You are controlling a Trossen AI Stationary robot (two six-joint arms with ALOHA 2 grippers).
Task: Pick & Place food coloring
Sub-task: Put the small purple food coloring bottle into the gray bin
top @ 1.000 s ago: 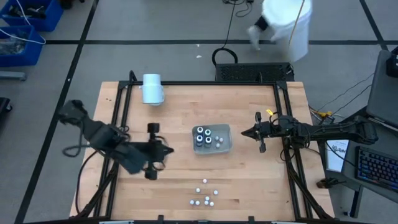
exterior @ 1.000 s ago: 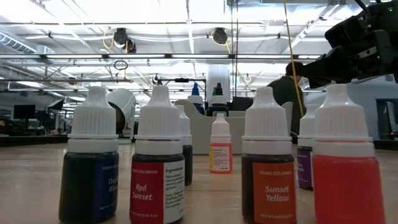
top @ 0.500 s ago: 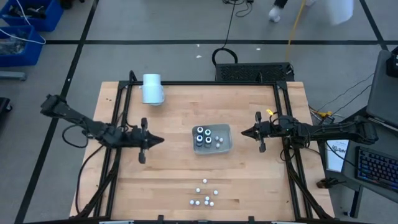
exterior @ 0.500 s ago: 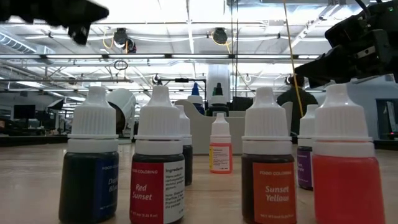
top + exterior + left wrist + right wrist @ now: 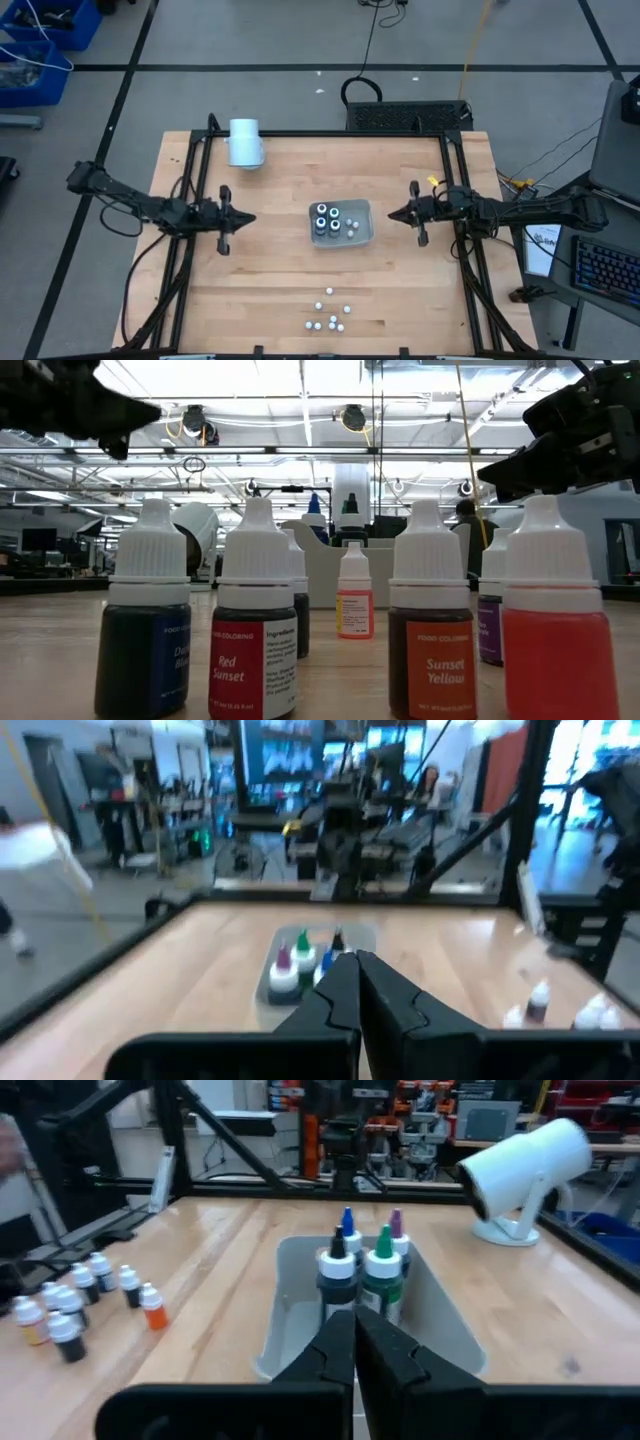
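Now left tool [image 5: 246, 218] farther back.

Four larger food coloring bottles [image 5: 326, 217] are seen upright at the tray's left end, mid-surface. Smaller white-capped bottles [image 5: 329, 312] are clustered upright near the near edge, close together.

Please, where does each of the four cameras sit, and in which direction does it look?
High view: above, straight down on table; both arms show.
Low view: at table-top height, behind the loose bottles, facing the room; dark arm parts above.
Left wrist view: on left arm, facing the tray; shut left gripper below.
Right wrist view: opposite side, facing the tray; shut right gripper below.
Both wrist views share the tray.
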